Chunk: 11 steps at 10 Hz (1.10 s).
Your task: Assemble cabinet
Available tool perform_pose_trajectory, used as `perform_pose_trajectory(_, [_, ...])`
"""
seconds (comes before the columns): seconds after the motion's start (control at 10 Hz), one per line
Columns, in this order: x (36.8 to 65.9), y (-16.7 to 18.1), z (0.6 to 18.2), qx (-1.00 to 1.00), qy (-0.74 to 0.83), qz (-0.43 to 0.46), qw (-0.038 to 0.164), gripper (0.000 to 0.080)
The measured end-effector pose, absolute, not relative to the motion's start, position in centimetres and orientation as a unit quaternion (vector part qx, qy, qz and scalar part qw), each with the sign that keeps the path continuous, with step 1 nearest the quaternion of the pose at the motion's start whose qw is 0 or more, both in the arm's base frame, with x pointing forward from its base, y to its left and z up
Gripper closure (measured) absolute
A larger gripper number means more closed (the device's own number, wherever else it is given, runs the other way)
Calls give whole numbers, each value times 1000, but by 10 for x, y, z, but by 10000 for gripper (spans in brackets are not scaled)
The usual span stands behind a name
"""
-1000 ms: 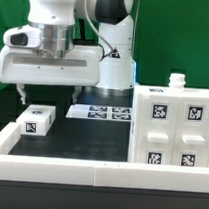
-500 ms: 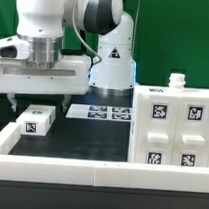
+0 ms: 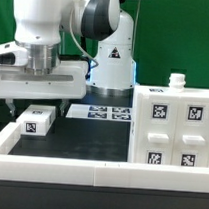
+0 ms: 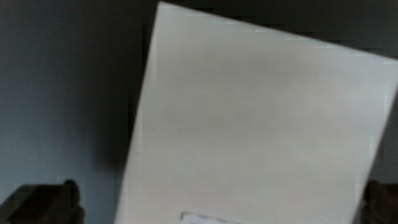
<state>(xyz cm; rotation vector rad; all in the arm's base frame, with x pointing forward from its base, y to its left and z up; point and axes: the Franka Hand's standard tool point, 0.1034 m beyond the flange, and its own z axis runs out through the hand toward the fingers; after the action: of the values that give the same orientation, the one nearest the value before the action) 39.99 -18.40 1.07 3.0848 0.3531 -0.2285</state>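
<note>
The large white cabinet body (image 3: 171,127), with several marker tags and a small knob on top, stands at the exterior view's right. A small white drawer-like block (image 3: 36,120) with a tag lies at the left. My gripper (image 3: 41,101) hangs just above this block, open and holding nothing. In the wrist view the block (image 4: 258,120) fills the space between my dark fingertips (image 4: 45,205), and my gripper (image 4: 214,208) stands wide around it without visibly touching it.
The marker board (image 3: 100,112) lies flat at the back middle. A low white rail (image 3: 59,168) edges the table at the front and left. The robot base (image 3: 113,68) stands behind the board.
My gripper has moved toward the exterior view's left and a little down, ending over the small block. The block and the cabinet body have not moved.
</note>
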Motion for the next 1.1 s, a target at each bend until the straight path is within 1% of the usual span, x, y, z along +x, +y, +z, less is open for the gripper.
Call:
perform_pose_trajectory(0.1, [401, -182, 11, 991, 116, -73, 14, 32])
perform_pose_trajectory(0.2, [402, -182, 11, 990, 116, -72, 15, 218])
perform_pose_trajectory(0.3, [402, -182, 11, 990, 117, -73, 15, 238])
perform_pose_trajectory(0.7, [403, -179, 12, 990, 118, -72, 14, 238])
perform_pose_trajectory(0.9, [406, -156, 34, 989, 130, -67, 8, 236])
perform_pose_trajectory(1.1, [417, -136, 55, 990, 128, -59, 5, 236])
